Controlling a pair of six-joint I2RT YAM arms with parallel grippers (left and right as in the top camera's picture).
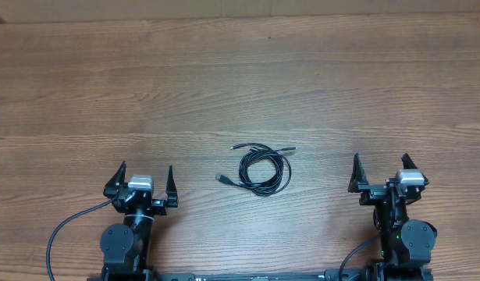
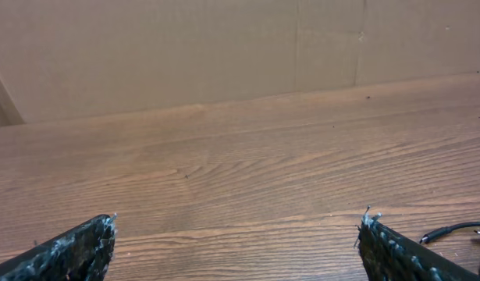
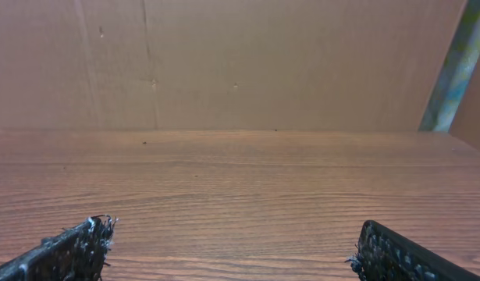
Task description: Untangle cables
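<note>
The cables (image 1: 262,169) lie as one tangled black coil on the wooden table, midway between the two arms, with plug ends sticking out at the top and left. In the left wrist view only a cable (image 2: 456,230) end shows at the right edge. My left gripper (image 1: 144,176) stands open at the near left, nothing between its fingers (image 2: 83,250). My right gripper (image 1: 382,165) is open at the near right, also empty, and the coil does not show in its wrist view.
The wooden table (image 1: 240,86) stretches away from both arms. A brown cardboard wall (image 3: 240,62) stands along its far edge. A thick black robot cord (image 1: 64,230) loops beside the left arm base.
</note>
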